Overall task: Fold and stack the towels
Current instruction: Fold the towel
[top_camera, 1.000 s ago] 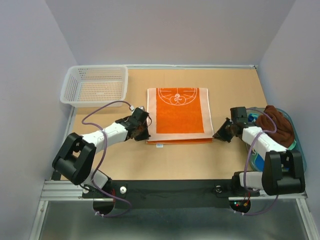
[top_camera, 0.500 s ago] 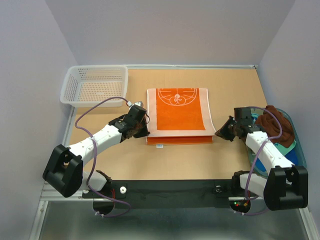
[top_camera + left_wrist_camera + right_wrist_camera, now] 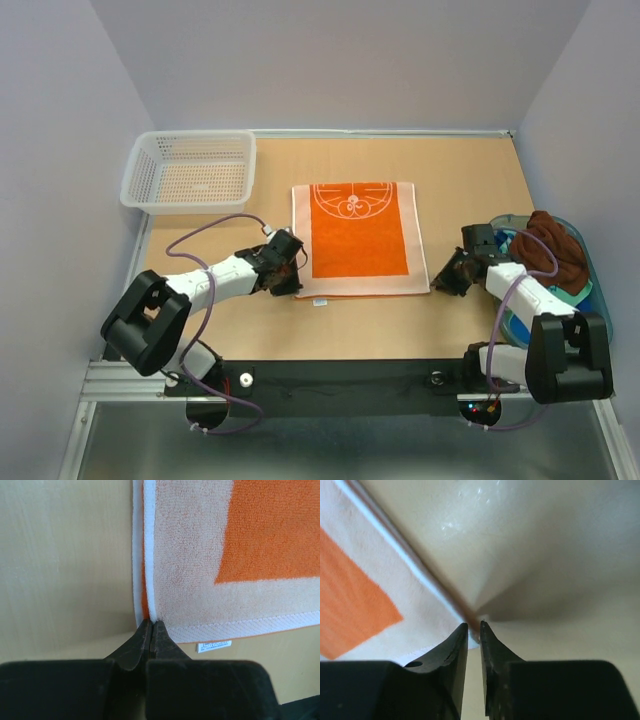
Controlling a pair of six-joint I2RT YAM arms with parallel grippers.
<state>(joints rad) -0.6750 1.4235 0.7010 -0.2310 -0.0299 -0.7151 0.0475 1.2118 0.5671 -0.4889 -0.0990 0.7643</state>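
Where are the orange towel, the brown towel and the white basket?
orange towel (image 3: 358, 235), top view, on its orange middle panel.
brown towel (image 3: 552, 248), top view, on the middle of the bunched heap.
white basket (image 3: 195, 182), top view, on its bare mesh floor.

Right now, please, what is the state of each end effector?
Left end effector: shut, tips at a corner of the orange towel; a grip on it cannot be told.
Right end effector: slightly open, tips at another towel corner, holding nothing.

Robot lab cell (plain grey walls (image 3: 330, 60), aluminium-framed wooden table (image 3: 460, 170))
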